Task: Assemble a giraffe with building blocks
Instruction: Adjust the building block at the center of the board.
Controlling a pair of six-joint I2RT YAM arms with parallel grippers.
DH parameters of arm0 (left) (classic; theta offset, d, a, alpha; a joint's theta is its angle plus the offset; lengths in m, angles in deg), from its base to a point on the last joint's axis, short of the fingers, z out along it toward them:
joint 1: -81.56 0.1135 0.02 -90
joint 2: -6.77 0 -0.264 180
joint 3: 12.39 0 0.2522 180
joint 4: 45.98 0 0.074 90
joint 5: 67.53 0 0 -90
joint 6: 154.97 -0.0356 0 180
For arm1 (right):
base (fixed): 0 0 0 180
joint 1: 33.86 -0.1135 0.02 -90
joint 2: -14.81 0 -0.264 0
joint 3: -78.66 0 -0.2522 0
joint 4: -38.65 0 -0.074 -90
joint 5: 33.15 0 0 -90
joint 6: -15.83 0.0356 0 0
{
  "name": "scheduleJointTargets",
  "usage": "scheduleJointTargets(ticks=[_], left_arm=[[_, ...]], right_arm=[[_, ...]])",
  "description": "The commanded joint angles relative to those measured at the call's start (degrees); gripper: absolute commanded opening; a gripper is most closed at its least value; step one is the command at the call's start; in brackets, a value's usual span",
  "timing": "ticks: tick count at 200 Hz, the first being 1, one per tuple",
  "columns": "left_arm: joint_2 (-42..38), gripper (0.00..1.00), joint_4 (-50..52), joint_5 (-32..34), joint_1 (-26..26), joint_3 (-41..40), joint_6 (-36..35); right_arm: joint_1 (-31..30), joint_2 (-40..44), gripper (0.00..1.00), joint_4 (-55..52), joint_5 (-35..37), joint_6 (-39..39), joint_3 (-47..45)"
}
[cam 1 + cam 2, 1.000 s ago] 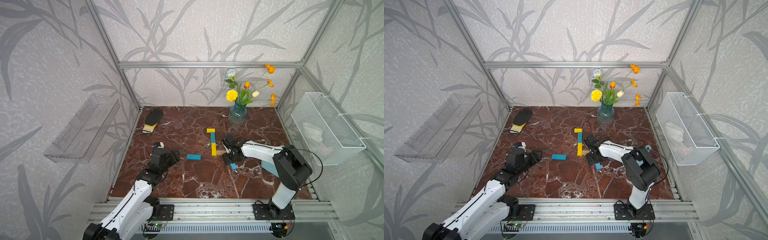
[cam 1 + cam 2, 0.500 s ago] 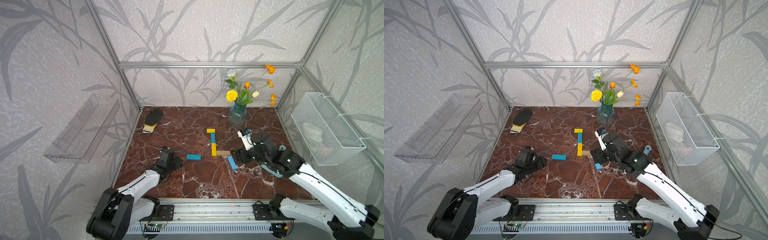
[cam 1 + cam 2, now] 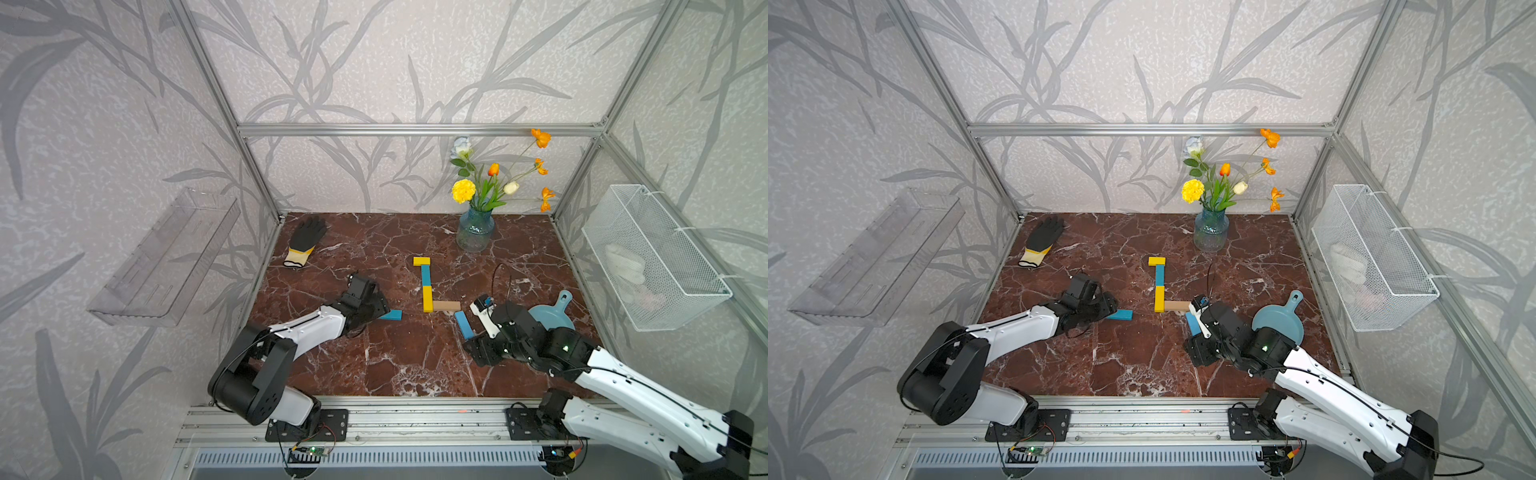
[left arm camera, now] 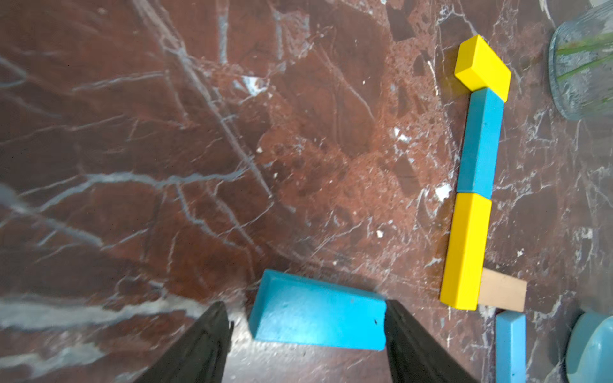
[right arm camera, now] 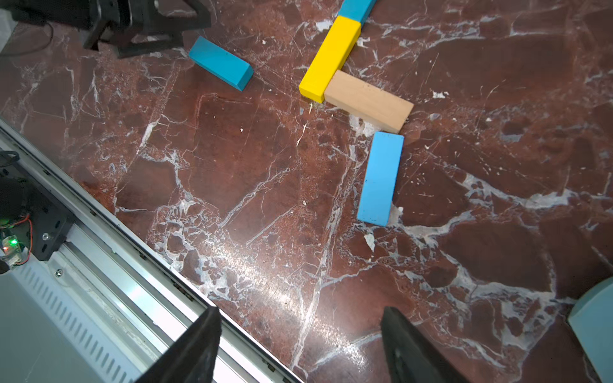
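The giraffe lies flat at mid-table in both top views: yellow head, blue-and-yellow neck, tan body and one light-blue leg slanting from the body's end. A loose teal block lies left of it. My left gripper is open above the left part of this teal block; neither finger touches it. My right gripper is open and empty, near the table's front edge, apart from the light-blue leg.
A light-blue scoop lies behind my right arm. A glass vase of flowers stands at the back, a black glove at the back left. The metal front rail runs close under my right gripper.
My right gripper has opened and drawn back toward the front edge, leaving the light-blue block by the tan body. My left gripper has moved right, up to the teal block.
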Motion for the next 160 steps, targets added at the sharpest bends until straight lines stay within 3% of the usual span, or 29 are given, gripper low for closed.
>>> scheduleJointTargets(ticks=[1, 20, 40, 54, 72, 120, 160], left_arm=[[2.29, 0.74, 5.16, -1.60, -0.73, 3.77, 4.22], [1.99, 0.74, 10.12, 4.19, -2.24, 7.48, 2.81], [2.39, 0.74, 6.81, 6.07, -2.58, 9.24, -3.93], [3.74, 0.73, 2.58, 4.29, -2.56, 9.73, -9.84], [7.07, 0.73, 2.44, 2.45, -2.44, 12.18, -11.95], [16.41, 0.68, -4.29, -10.20, -3.34, 15.39, -8.70], [19.84, 0.67, -4.31, -13.51, -5.05, 16.46, -8.05]], right_arm=[[-0.29, 0.08, 0.77, 3.56, 0.32, -0.88, -0.38], [-0.33, 0.08, 0.77, 6.36, -0.30, -0.48, -2.43], [-0.33, -0.09, 0.76, 9.97, -2.44, 1.08, -4.58], [-0.33, -0.40, 0.76, 11.43, -3.47, 1.77, -5.45], [-0.27, -0.63, 0.76, 11.52, -3.47, 1.69, -5.42], [-0.33, -0.27, 0.75, 11.52, -2.57, 1.59, -6.57], [-0.29, 1.37, 0.75, 10.82, -2.67, 2.56, -8.11]])
